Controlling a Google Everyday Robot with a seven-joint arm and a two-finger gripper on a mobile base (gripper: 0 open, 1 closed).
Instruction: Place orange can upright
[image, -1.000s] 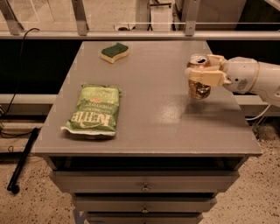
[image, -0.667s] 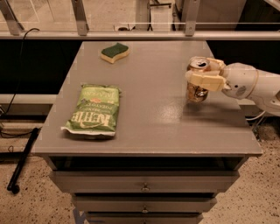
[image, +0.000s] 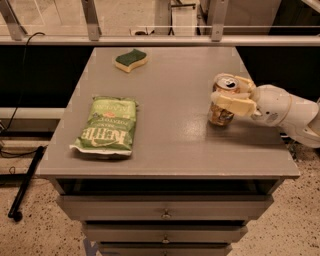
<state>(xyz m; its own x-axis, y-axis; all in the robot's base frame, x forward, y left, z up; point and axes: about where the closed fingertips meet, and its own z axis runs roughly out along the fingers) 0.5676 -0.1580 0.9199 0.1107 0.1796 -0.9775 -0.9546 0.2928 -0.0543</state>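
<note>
The orange can (image: 220, 114) stands nearly upright, slightly tilted, on the right part of the grey table (image: 170, 100), its silver top with pull-tab facing up. My gripper (image: 231, 94) reaches in from the right on a white arm. Its cream fingers (image: 231, 103) are open around the can's upper half, one in front and one behind. The can's base is at or just above the tabletop; I cannot tell if it touches.
A green chip bag (image: 108, 125) lies flat on the left front of the table. A yellow-green sponge (image: 131, 59) lies at the back. Drawers (image: 165, 212) sit below the tabletop. A rail (image: 150, 40) runs behind the table.
My gripper has shifted the can slightly left and lowered it. The chip bag and sponge have not moved.
</note>
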